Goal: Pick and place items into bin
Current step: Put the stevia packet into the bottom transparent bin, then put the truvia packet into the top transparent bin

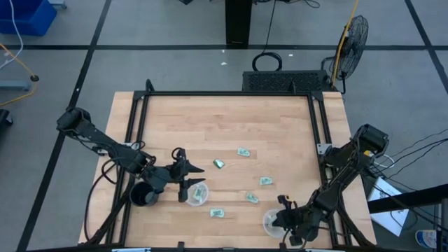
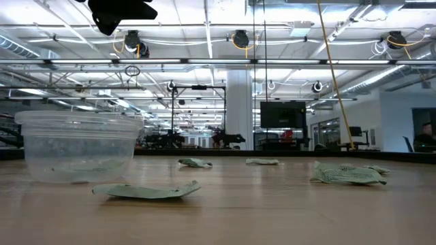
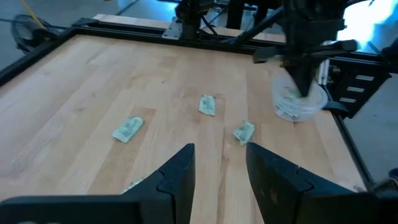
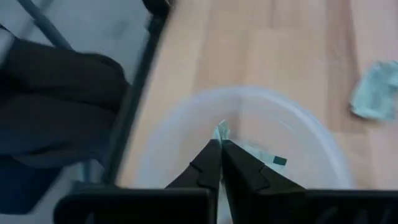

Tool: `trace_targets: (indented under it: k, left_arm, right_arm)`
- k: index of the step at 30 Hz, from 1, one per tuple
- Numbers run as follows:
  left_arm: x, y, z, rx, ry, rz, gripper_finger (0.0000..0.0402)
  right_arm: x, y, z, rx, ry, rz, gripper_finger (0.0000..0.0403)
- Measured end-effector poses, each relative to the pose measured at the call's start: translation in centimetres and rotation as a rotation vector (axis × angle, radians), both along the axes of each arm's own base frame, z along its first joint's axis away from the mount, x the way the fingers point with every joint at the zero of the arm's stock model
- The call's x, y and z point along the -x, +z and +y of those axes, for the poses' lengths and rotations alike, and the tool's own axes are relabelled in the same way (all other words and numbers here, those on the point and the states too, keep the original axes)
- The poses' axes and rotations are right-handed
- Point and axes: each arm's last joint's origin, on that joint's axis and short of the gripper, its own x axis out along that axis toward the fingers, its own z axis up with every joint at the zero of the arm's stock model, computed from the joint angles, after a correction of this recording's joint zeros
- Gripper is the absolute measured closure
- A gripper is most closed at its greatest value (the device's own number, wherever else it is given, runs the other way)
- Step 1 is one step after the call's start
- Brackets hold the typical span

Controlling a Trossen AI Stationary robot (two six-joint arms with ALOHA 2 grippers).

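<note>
Several small pale green-and-white packets lie flat on the wooden table: (image 1: 243, 151), (image 1: 219, 163), (image 1: 265, 180), (image 1: 251, 198), (image 1: 216, 212). A clear cup (image 1: 197, 194) stands near my left gripper (image 1: 187, 173) with a packet in it. My left gripper (image 3: 221, 168) is open, above the table, with nothing between its fingers. My right gripper (image 1: 283, 215) hangs over a second clear cup (image 1: 273, 222) near the table's near right corner. In the right wrist view my right gripper (image 4: 221, 144) is shut on a packet above that cup (image 4: 186, 124). My right gripper pinches a packet between its two fingertips. A pale corner of the packet (image 4: 221, 129) sticks out just past the tips, and more of it (image 4: 264, 154) shows beside them. The fingers point down into the cup's mouth. The packet is off the table, over the cup's inside.
A black mug (image 1: 143, 194) stands left of the left cup, near the left rail. A dark metal frame (image 1: 318, 126) borders the table. In the low view the clear cup (image 2: 78, 146) has a packet (image 2: 146, 192) lying before it. Bare wood lies toward the far edge.
</note>
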Motion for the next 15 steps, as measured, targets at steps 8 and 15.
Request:
trace_targets:
  k: [8,15]
  left_arm:
    - [0.0,0.0,0.0,0.008,-0.003,0.001,0.0252]
    - [0.0,0.0,0.1,0.009,0.004,0.005,0.0252]
  right_arm:
    - [-0.2,-0.7,-1.4,0.094,-0.052,0.081,0.0337]
    - [-0.5,-0.6,-1.4,0.071,-0.062,0.068,0.0296]
